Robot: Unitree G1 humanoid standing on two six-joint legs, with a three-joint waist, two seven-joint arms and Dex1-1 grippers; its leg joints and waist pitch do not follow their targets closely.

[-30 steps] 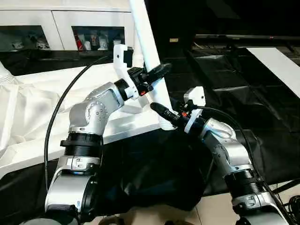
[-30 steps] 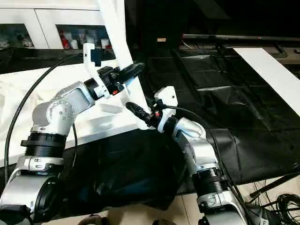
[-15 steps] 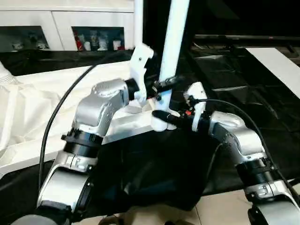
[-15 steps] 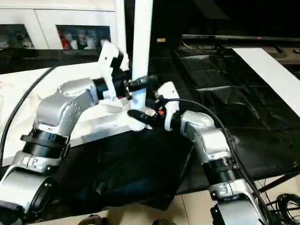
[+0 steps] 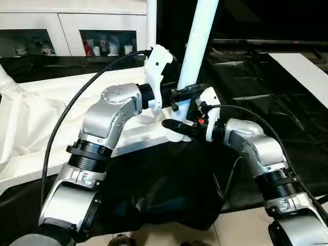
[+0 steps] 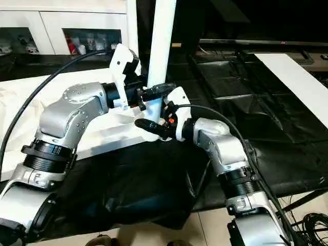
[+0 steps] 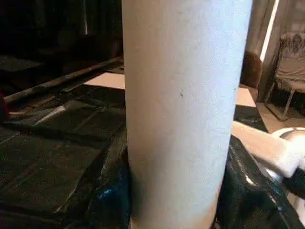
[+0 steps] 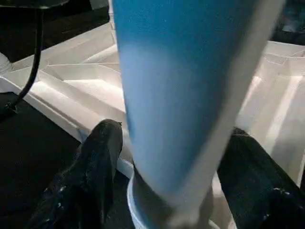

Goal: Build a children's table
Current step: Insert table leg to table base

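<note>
A leg [image 5: 197, 48] is stood in a corner socket of the top [image 5: 61, 110]. It is clamped by the left claw [image 5: 188, 92]. The right claw [image 5: 177, 128] is set apart round its base; more legs are left.

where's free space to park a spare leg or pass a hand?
Free: the black sheet right of the right arm, up to the white strip; also the tabletop's ribbed underside left of the left arm. Crowded: the near corner, where the left hand and right hand flank the upright leg, with a cable looping nearby.

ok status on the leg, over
Left gripper clamped on leg. Right gripper straddles its base at the tabletop corner. Nothing in the way.
</note>
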